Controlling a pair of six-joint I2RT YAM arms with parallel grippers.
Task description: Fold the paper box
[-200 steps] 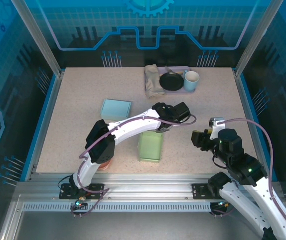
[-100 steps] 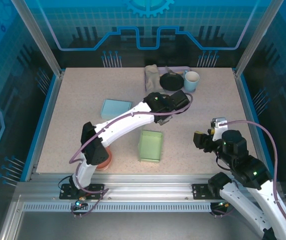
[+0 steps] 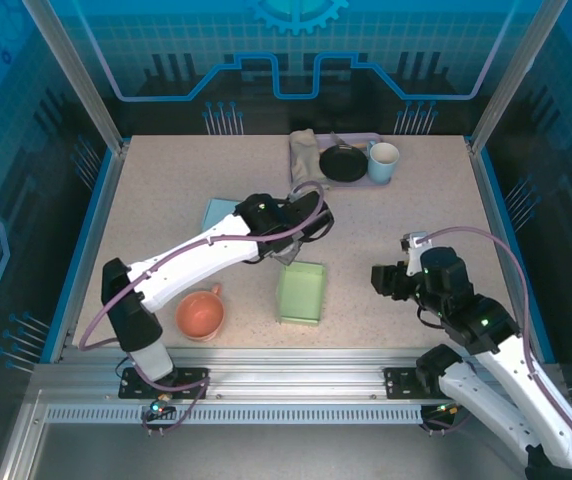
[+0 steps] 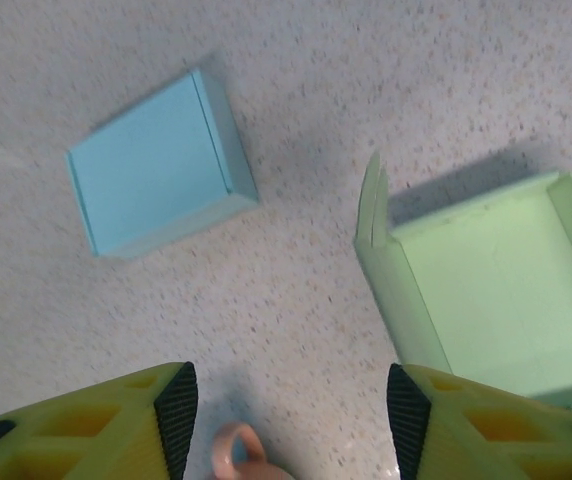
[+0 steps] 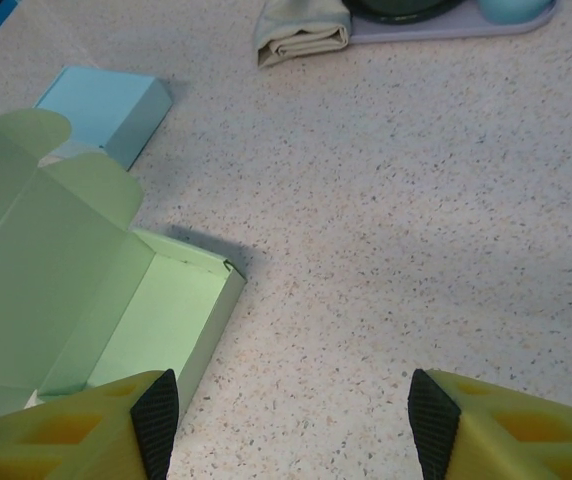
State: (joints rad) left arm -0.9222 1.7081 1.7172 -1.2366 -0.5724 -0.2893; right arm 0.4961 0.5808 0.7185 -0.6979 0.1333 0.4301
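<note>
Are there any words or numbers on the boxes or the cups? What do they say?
No text can be read anywhere.
The green paper box, the blue box, the pink cup and the pale mug are all plain.
The gear drawing on the back wall carries no letters.

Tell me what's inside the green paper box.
The green box looks empty; only its bare floor shows. One end sits hidden behind the left fingers.
</note>
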